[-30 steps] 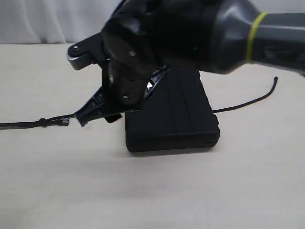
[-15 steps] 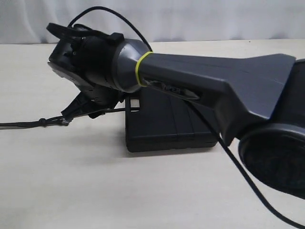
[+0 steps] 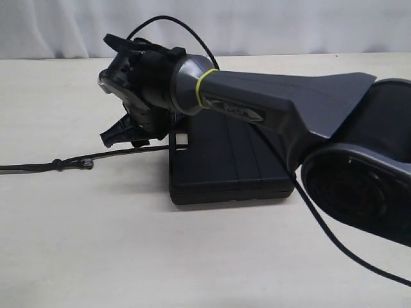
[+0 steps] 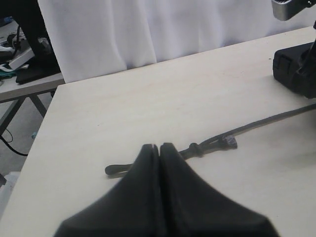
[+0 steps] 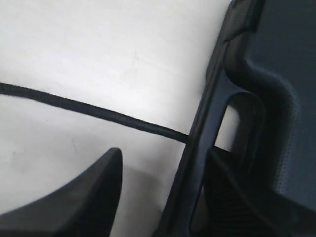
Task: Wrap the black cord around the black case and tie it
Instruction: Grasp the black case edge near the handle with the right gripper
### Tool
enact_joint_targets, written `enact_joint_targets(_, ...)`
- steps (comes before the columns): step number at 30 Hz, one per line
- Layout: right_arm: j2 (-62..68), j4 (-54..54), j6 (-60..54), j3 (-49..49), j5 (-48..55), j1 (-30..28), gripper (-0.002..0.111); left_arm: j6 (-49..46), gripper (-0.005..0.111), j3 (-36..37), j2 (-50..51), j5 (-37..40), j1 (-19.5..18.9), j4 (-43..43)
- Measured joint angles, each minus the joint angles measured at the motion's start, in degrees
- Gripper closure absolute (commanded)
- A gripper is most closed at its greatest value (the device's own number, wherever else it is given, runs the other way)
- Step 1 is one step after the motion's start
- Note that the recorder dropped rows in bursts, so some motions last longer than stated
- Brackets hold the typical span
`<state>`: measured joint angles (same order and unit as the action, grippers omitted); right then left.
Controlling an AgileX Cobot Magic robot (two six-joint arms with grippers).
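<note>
The black case (image 3: 225, 160) lies flat on the table, its handle cut-out (image 5: 232, 123) toward the left. The black cord (image 3: 128, 153) runs from the handle leftward past a knot (image 3: 57, 163) to the frame edge. My right gripper (image 3: 122, 140) hovers at the case's left end, open; its jaws (image 5: 165, 153) straddle the handle bar with a gap showing, and the cord (image 5: 98, 112) meets the bar just beyond them. My left gripper (image 4: 159, 146) is shut, out of the exterior view; the cord (image 4: 212, 144) passes behind its tips, one end (image 4: 112, 170) lying past them.
My right arm (image 3: 276, 112) spans the case from the right, with its smooth cable (image 3: 334, 247) trailing over the table. A white curtain (image 4: 148, 29) hangs behind. The table's edge (image 4: 34, 143) drops off with clutter (image 4: 19, 54) beyond.
My right arm has swung across the view, then drawn its gripper down and right, off the cord's knotted end toward the case handle. Cord and case stay put.
</note>
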<state>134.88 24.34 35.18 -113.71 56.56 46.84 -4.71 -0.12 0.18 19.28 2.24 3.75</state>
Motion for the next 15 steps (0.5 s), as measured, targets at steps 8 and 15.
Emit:
enact_joint_targets(8,1.81,-0.86,0.1,0.0,-0.65,-2.22,0.06,0.0,0.107,0.0,0.0,0.0,0.0,0.0)
enact_joint_targets(15,3.55,-1.25,0.1,-0.05,-0.65,-2.58,0.06,0.0,0.107,0.0,0.0,0.0,0.0,0.0)
